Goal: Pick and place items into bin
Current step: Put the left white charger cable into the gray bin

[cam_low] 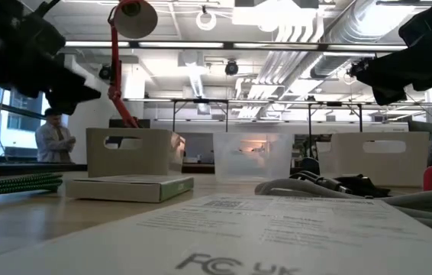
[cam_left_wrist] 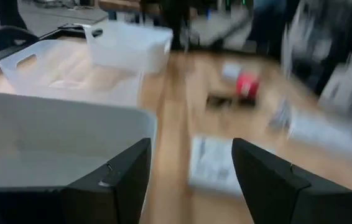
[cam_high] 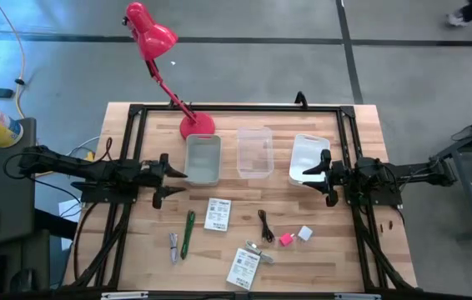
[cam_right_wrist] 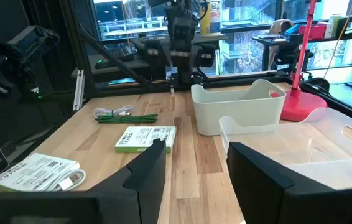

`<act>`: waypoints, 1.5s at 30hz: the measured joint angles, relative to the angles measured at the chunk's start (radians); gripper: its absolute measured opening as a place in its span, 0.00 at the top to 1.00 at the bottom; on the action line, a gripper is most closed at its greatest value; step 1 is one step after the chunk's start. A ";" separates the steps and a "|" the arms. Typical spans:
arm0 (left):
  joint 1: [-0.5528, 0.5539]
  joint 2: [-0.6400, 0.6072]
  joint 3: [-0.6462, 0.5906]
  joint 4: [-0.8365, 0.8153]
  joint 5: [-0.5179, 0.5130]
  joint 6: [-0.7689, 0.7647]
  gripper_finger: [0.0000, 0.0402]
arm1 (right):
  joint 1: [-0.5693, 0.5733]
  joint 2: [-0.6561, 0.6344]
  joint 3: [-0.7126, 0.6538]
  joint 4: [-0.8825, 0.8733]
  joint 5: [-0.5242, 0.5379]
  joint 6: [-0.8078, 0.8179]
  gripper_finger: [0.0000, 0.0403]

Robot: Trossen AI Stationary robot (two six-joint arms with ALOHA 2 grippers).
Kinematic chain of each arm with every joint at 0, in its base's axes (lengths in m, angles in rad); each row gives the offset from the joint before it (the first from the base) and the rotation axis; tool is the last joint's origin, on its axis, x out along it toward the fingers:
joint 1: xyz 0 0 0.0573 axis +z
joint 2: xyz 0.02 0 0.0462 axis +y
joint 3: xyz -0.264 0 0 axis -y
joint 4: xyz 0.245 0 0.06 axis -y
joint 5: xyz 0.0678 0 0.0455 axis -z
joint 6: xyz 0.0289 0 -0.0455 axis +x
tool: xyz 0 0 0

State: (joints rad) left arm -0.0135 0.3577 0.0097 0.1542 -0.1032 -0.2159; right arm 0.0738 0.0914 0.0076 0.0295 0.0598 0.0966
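Left of the clear bin (cam_high: 254,152), the left hand (cam_high: 179,177) is hovering with fingers partly open, gripping nothing, beside the grey bin (cam_high: 203,158). Nearer the front edge of the surface (cam_high: 136,250) than that clear bin, the green cord bundle, white boxes (cam_high: 218,213), black cable (cam_high: 265,225), pink cube (cam_high: 286,240) and white cube (cam_high: 305,233) are lying loose. Right of it, the right hand (cam_high: 313,173) is hanging over the white bin (cam_high: 309,148), fingers parted and empty, partly hiding its rim.

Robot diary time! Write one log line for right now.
left gripper: open, by grey bin | right gripper: open, by white bin | items: on table
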 joint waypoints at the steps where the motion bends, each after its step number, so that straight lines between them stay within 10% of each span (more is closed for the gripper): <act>1: 0.000 0.000 0.000 0.031 0.000 -0.064 0.47 | 0.000 0.000 0.000 0.006 0.000 0.010 0.60; 11: 0.000 0.000 0.000 0.186 0.013 -0.237 0.47 | 0.000 -0.001 0.000 0.277 0.068 0.637 0.61; 24: 0.000 0.000 0.000 0.134 0.011 -0.323 0.47 | -0.002 0.000 0.020 0.316 0.203 0.801 0.61; 32: -0.027 0.000 0.000 0.180 0.138 -0.527 0.47 | 0.019 0.000 0.027 0.450 -0.141 0.956 0.64; 45: -0.245 0.104 0.000 0.337 -0.046 -0.548 0.47 | 0.153 0.151 0.439 0.029 -0.137 0.549 0.68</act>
State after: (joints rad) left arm -0.2589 0.4621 0.0101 0.4913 -0.1496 -0.7635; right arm 0.2264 0.2422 0.4469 0.0583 -0.0775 0.6460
